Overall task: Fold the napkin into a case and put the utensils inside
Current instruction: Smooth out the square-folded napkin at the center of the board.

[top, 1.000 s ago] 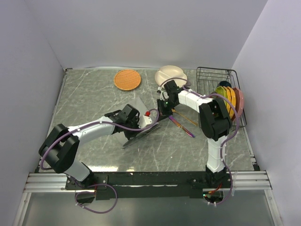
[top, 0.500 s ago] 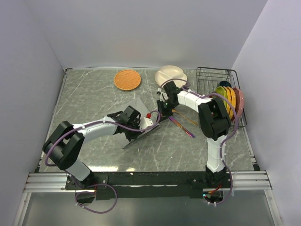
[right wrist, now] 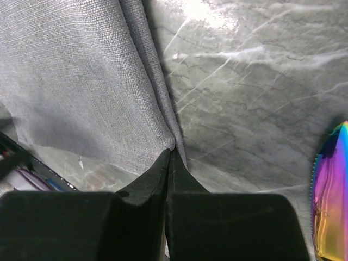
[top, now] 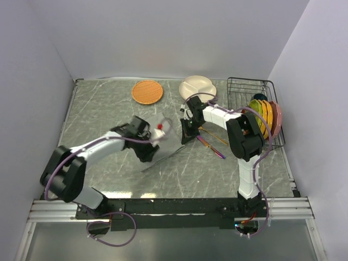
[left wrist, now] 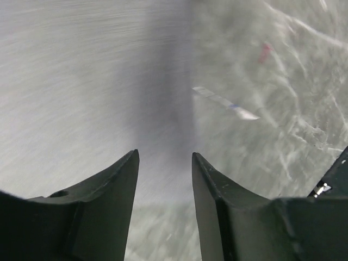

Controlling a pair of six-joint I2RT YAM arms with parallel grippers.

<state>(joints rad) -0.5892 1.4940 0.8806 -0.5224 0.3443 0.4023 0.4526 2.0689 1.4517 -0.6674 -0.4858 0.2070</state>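
I see the napkin [top: 168, 151] lying mid-table [top: 109, 109] between the arms, part-folded and not yet a case; the knife [top: 211, 148] and spoon [top: 216, 137] lie just right of it, outside; the right gripper [right wrist: 169, 152] has its jaws pressed together on a cloth fold, while the left gripper [left wrist: 163, 155] stands spread above the cloth, holding nothing. Risk: with only one side pinned, any pull by the right arm may drag the fold open or slide the cloth onto the knife; the spread left fingers may snag the weave. Against a second ago, the left jaws have let go and backed off leftward; the right hold is unchanged.
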